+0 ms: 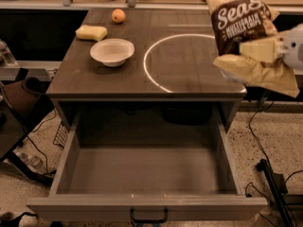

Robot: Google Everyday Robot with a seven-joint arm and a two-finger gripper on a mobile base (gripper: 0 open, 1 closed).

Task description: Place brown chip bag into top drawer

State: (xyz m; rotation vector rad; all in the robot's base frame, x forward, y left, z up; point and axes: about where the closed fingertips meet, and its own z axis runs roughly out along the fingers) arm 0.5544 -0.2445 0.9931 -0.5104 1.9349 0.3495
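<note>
My tool (265, 51) hangs at the right of the scene, over the table's (189, 79) right edge, clamped across the middle of the brown chip bag (241, 25). One pale finger (255, 48) lies flat over the bag's front, just under the lettering. The bag's up in the air, tilted, its lower end crumpled and flaring right.

I'd call it light, soft and crinkly. The film looks slick, the chips inside will crush, and the loose end will flop wherever it likes. A mid-body pinch like this one seems right: firm enough not to slip, no harder.

Down and to the left, nearer than the table, the top drawer (147, 171) stands pulled right out, floor bare, dark handle (148, 217) on its front panel.

On the table's far left sit a white bowl (112, 51), a yellow sponge (91, 32) and an orange (118, 16), all well apart from the bag. A bright ring (145, 63) of light lies mid-table.
</note>
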